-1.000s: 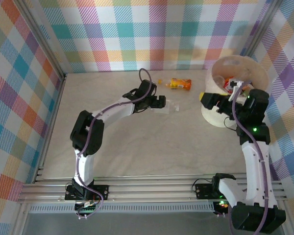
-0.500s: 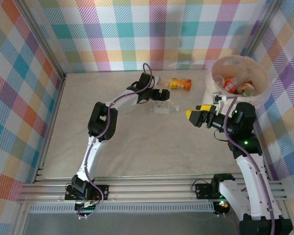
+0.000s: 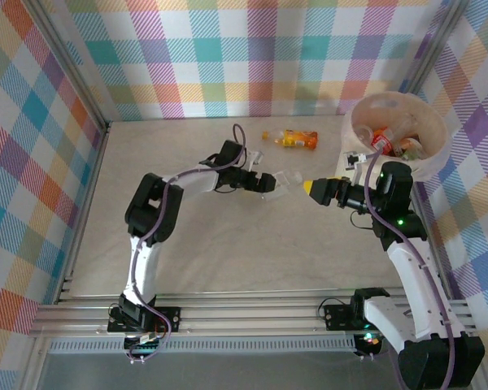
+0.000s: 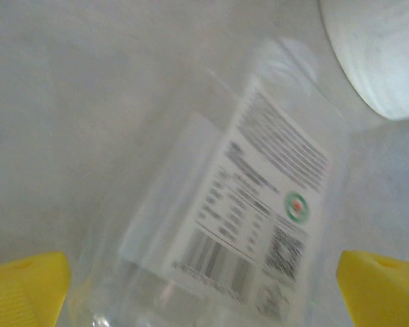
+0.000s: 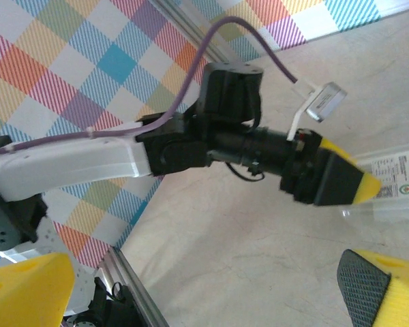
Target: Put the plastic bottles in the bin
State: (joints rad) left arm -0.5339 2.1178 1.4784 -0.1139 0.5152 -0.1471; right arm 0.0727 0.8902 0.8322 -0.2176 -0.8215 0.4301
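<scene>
My right tool (image 3: 311, 188) swinging off large cream-white lined bin (image 3: 433, 162), jaws wide, empty. My left tool (image 3: 266, 181), also wide open, now straddling clear crushed plastic bottle (image 4: 259, 204) on desk (image 3: 228, 244) left of bin; likely gripping next.

On the desk (image 3: 228, 244), a clear bottle (image 3: 288, 179) lies between the left gripper (image 3: 266, 182) and the right gripper (image 3: 311, 187). An orange-labelled bottle (image 3: 298, 139) lies further back. The bin (image 3: 436, 154) at the right holds several crushed bottles (image 3: 388, 140).

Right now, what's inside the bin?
A few crushed bottles, one red-labelled, lie in the bin. Whatever sits beneath them is hidden.
</scene>
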